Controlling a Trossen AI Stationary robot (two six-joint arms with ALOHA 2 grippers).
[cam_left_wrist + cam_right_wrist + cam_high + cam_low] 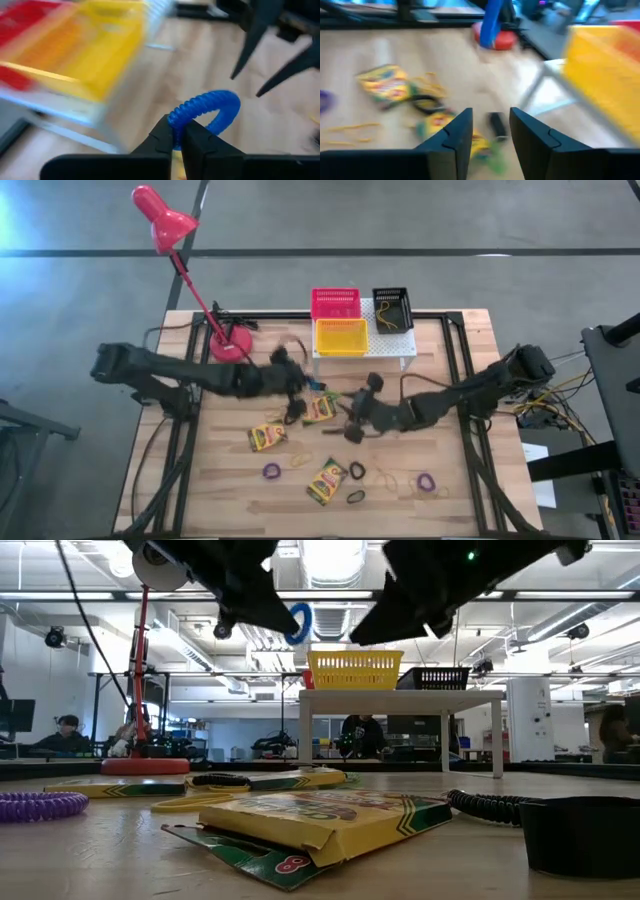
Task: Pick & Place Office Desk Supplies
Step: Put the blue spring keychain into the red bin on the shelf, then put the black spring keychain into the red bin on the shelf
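Observation:
My left gripper (175, 137) is shut on a blue elastic loop (207, 110), up in the air near the white shelf (400, 350) that carries the yellow basket (342, 336), the pink-red basket (335, 303) and the black basket (392, 308). My right gripper (490, 130) hovers open over the table's middle with nothing between its fingers. Three crayon boxes (267, 437) (327, 480) (320, 408) lie flat on the wood. Purple loops (271, 471) (427, 481), black loops (357, 470) and yellow bands (390, 478) lie toward the near edge. My left gripper pinches one spot of the blue loop's coiled ring (176, 120) between its two fingertips. The rest of the ring stands out beyond the fingers. The loop (298, 623) is lifted well clear of the table, in front of the yellow basket in the low view.
A red desk lamp stands with its base (230, 345) at the far left of the table, its head (160, 215) reaching out past the far edge. Dark cables run along the table's sides. Bare wood lies between the shelf and the crayon boxes.

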